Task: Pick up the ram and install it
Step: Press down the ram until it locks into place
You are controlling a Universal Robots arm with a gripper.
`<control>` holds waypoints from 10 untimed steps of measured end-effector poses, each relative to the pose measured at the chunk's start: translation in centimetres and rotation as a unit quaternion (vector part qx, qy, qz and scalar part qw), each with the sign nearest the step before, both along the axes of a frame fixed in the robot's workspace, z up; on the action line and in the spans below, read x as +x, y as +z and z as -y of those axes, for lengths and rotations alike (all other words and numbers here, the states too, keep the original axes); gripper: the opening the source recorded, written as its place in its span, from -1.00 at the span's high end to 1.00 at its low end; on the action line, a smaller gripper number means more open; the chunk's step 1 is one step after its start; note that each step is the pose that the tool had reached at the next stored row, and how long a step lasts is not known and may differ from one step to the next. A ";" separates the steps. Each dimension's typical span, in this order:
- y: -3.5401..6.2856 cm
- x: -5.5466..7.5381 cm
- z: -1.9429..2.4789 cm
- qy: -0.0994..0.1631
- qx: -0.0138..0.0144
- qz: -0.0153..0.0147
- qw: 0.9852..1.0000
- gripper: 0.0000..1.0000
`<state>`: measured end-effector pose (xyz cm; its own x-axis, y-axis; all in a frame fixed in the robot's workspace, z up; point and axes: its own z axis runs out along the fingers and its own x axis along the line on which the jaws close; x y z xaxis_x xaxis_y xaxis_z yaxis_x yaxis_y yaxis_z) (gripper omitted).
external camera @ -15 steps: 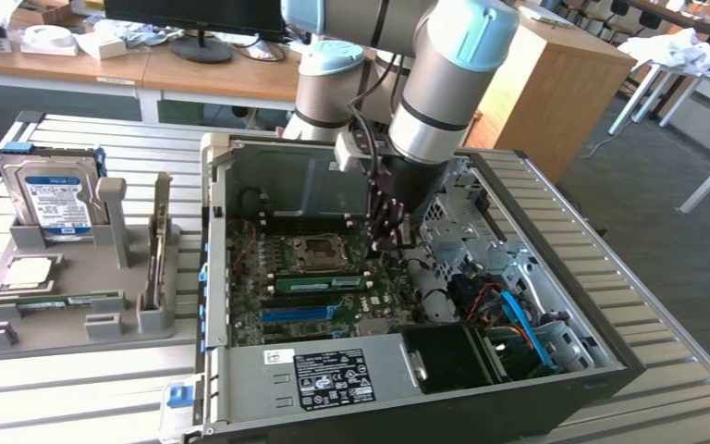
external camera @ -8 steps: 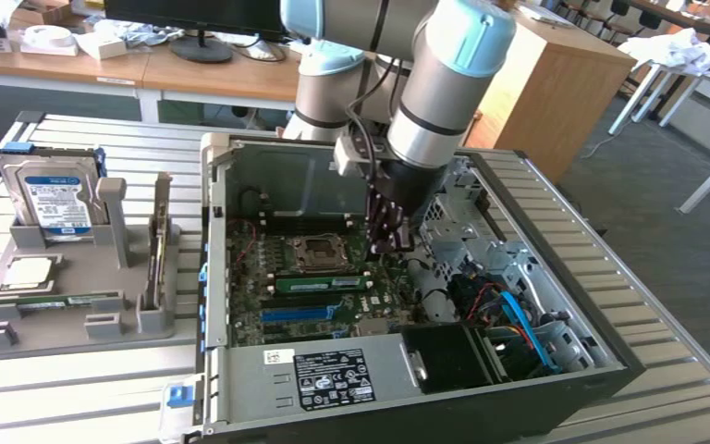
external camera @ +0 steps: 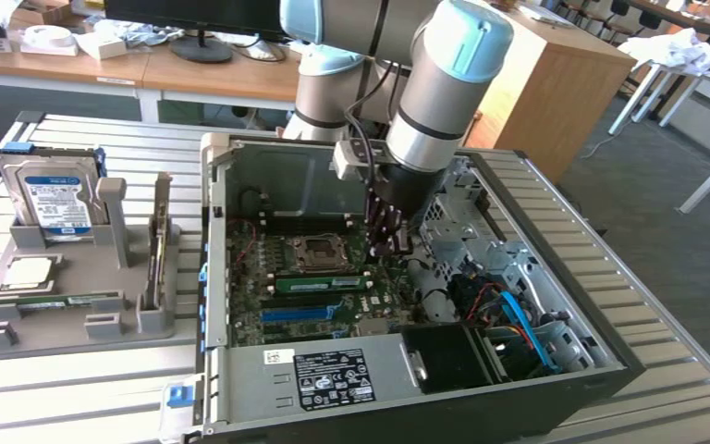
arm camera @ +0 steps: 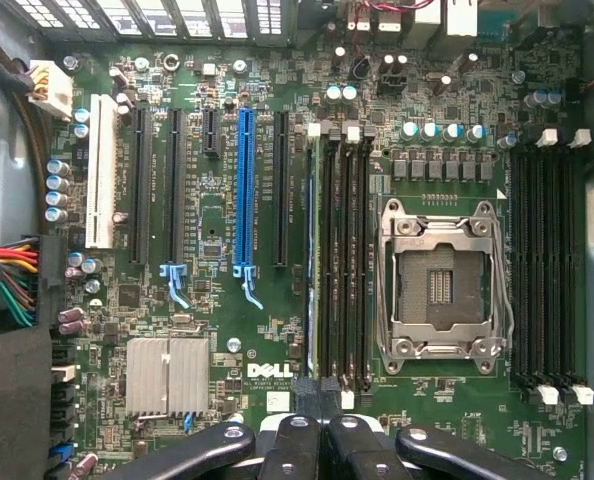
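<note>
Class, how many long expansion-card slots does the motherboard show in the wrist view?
5: white slot by the coloured wires, first black slot, second black slot, blue slot, third black slot nearest the memory slots. None looks hidden.

The pincer (arm camera: 322, 428) has open room above the motherboard (arm camera: 217, 330), hemmed by case walls (external camera: 275, 176), drive cage (external camera: 460, 222), cables (external camera: 516, 317).
</note>
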<state>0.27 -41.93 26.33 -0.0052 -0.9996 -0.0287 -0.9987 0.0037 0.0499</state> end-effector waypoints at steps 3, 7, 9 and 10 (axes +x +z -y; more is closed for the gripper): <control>-0.01 0.0 0.00 0.000 0.000 0.000 1.000 0.80; -0.02 0.6 -0.01 0.000 0.000 0.000 1.000 0.80; -0.02 0.7 0.00 0.000 0.000 0.000 1.000 0.80; -0.02 0.7 0.00 0.000 0.000 0.000 1.000 0.80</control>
<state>1.01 -41.92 26.31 -0.0051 -0.9996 -0.0289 -0.9987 0.0037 0.0499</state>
